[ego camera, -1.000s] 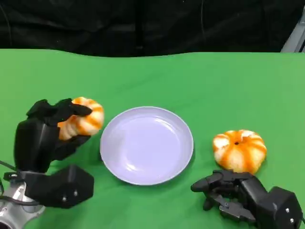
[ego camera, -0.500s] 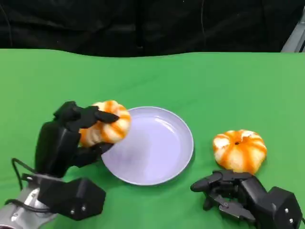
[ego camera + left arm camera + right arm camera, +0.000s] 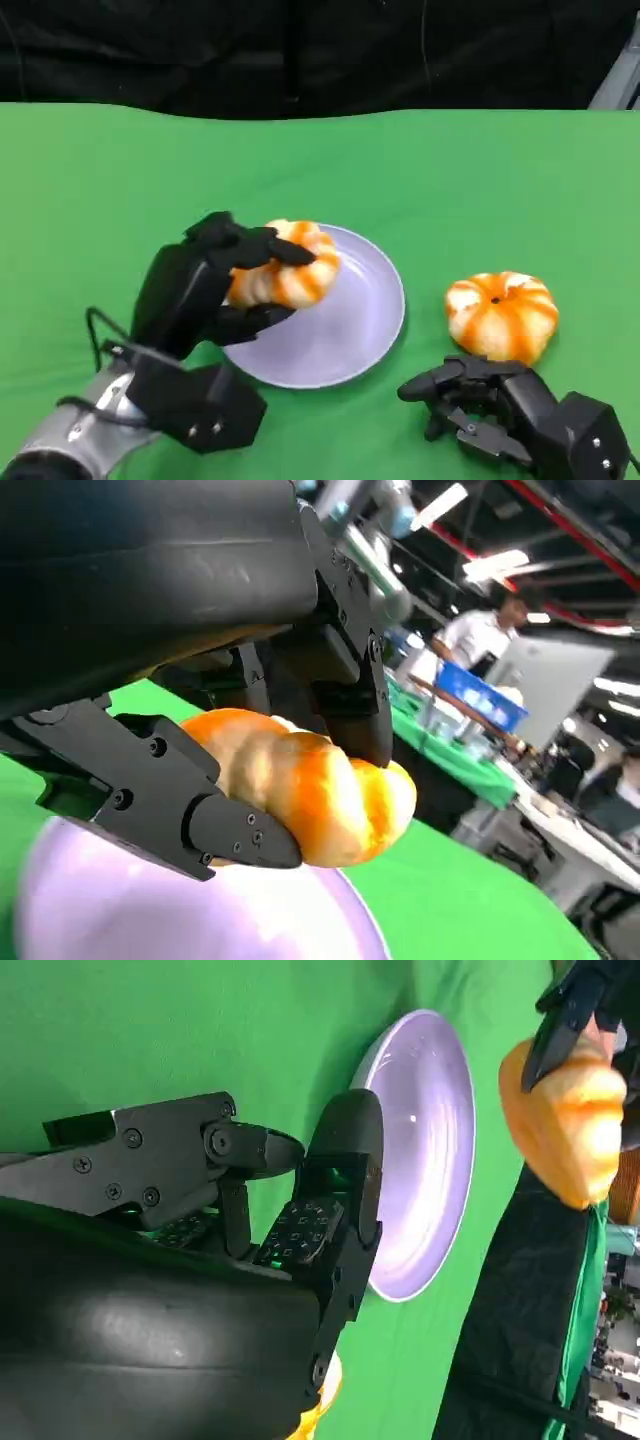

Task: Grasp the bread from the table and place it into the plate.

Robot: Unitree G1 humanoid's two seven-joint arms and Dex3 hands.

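My left hand grips an orange-and-white striped bread and holds it above the left part of the lavender plate. In the left wrist view the bread sits between the black fingers, just over the plate. A second striped bread lies on the green table to the right of the plate. My right hand rests on the table just in front of that bread, holding nothing, fingers loosely apart. The right wrist view shows the plate and the held bread beyond my right hand's fingers.
The green table stretches wide behind the plate, ending at a black curtain. A grey metal bar stands at the far right corner. People and desks show in the background of the left wrist view.
My left hand has carried the bread to the right, from beside the plate's left rim to over the plate. The right hand and the second bread have stayed still.
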